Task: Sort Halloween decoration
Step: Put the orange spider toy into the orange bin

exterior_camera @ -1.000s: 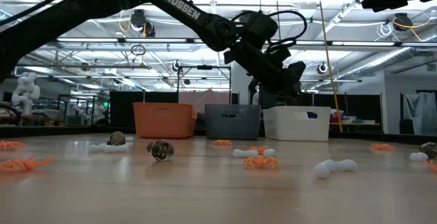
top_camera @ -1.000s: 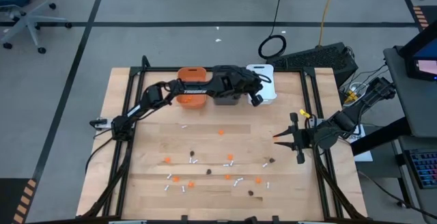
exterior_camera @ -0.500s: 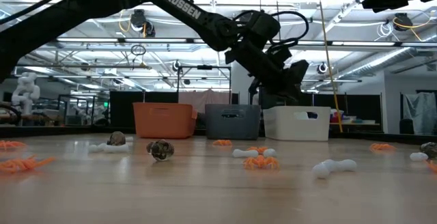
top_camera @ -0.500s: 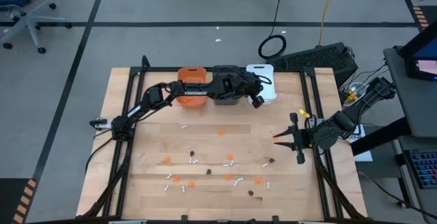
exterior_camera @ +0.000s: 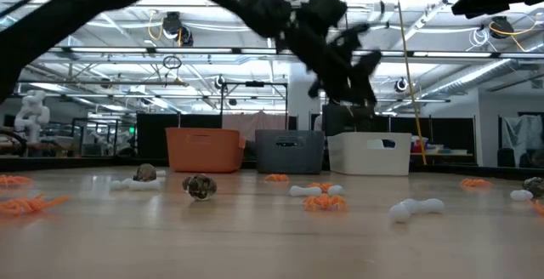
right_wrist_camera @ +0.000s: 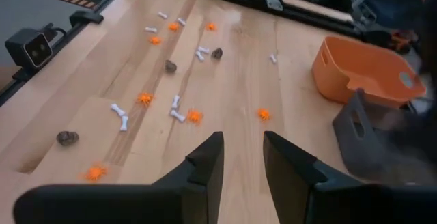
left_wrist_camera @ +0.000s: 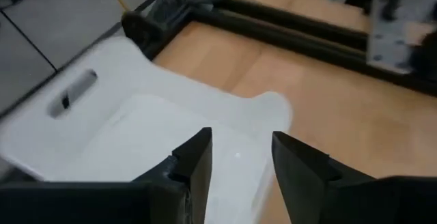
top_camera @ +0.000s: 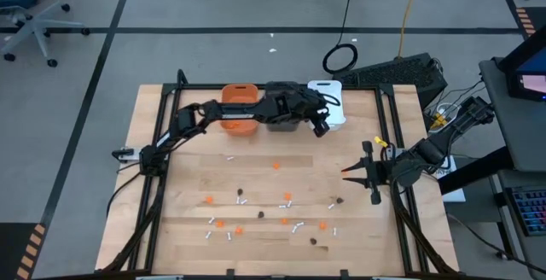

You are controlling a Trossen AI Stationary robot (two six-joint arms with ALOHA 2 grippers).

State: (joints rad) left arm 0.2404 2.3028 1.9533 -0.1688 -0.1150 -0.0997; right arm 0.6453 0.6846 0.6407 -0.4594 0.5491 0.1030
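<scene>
our left claw (left_wrist_camera: pixel 239 159) hangs open and empty over the white rectangular plastic bin (left_wrist_camera: pixel 116 125); we judge most tiny orange, dark and white halloween pieces (top_camera: pixel 286 198) remain unsorted on the wooden desk (top_camera: pixel 188 186).

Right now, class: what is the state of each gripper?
Left gripper: open, holding nothing, above the white bin.
Right gripper: open, empty, waiting at the table's right edge.

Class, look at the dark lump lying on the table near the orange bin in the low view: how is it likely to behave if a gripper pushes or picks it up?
The dark lump looks rounded and knobbly, so a push would probably roll or wobble it. It is tiny beside the orange bin, so likely light. Its bumpy surface may make it slip between narrow fingers.
</scene>
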